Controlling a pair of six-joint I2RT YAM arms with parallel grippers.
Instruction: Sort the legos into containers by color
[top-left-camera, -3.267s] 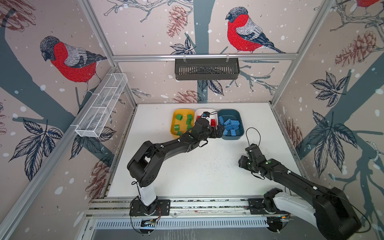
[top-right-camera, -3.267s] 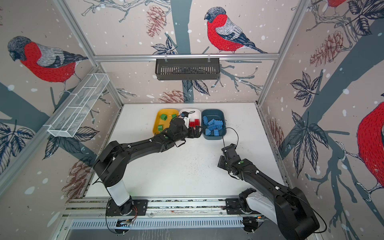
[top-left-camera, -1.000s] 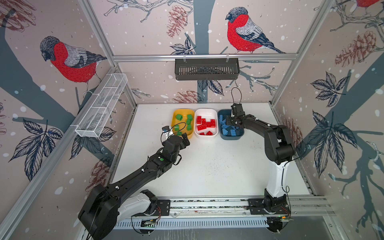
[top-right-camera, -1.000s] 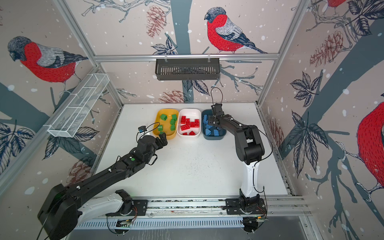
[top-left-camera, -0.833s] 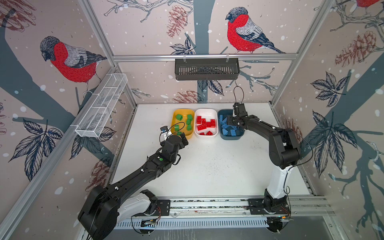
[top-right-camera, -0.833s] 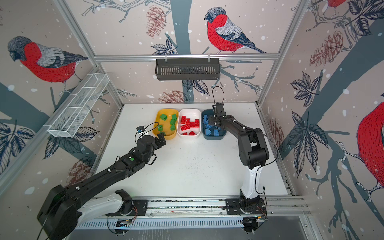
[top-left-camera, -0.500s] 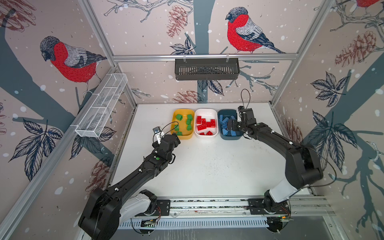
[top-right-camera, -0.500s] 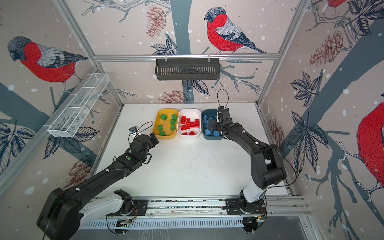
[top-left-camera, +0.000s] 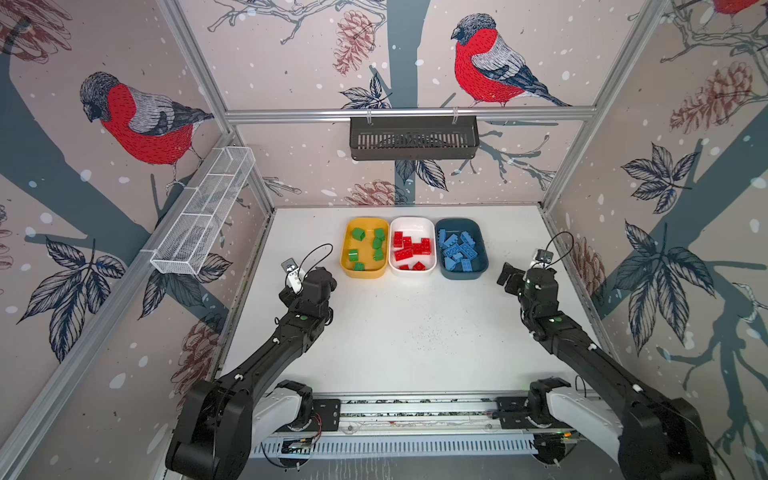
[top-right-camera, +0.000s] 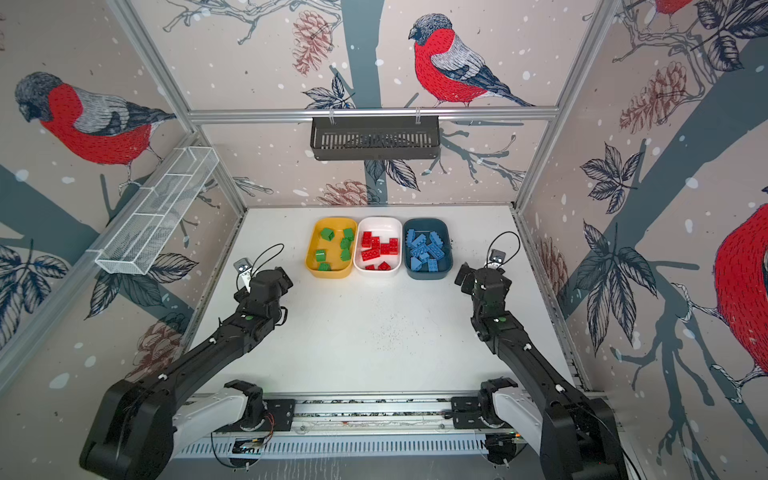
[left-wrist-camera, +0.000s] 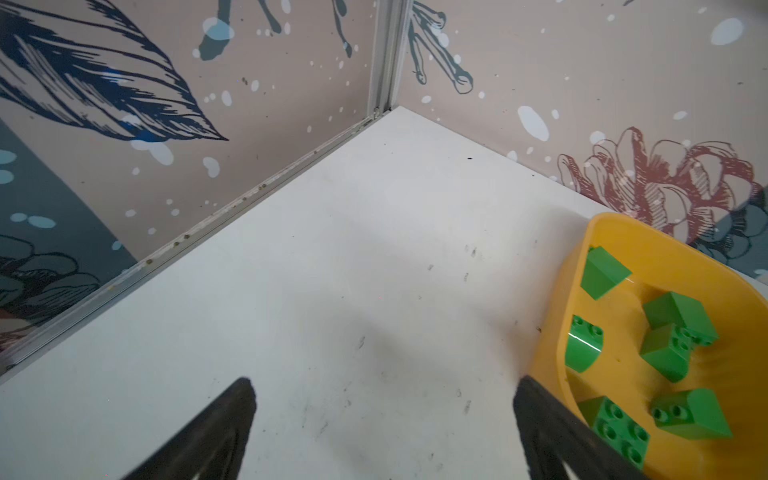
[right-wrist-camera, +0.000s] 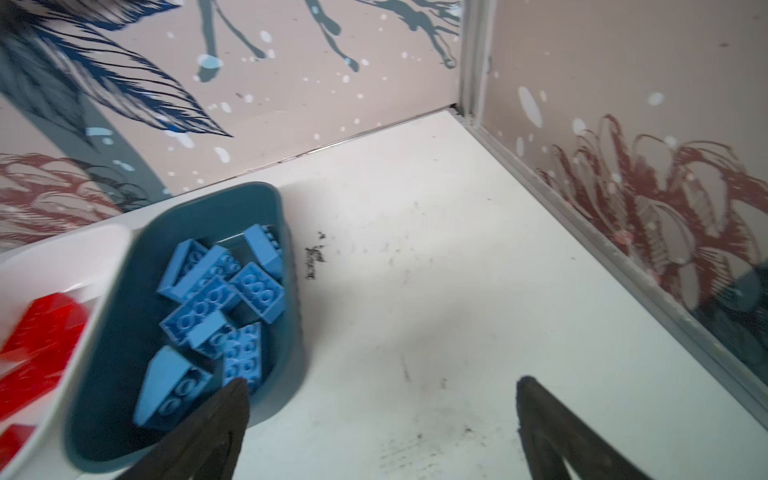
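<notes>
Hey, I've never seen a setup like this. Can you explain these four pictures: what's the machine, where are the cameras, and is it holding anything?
The machine is two robot arms, the left arm and the right arm, mounted on a rail at the near edge of a white table. Each ends in a two-fingered gripper. Two nearly identical pictures look down from overhead; the other two come from cameras on the wrists. At the back of the table three tubs stand in a row: the yellow tub holds green bricks, the white tub red bricks, the teal tub blue bricks. No loose brick shows on the table. The left gripper and the right gripper are both open and hold nothing.
</notes>
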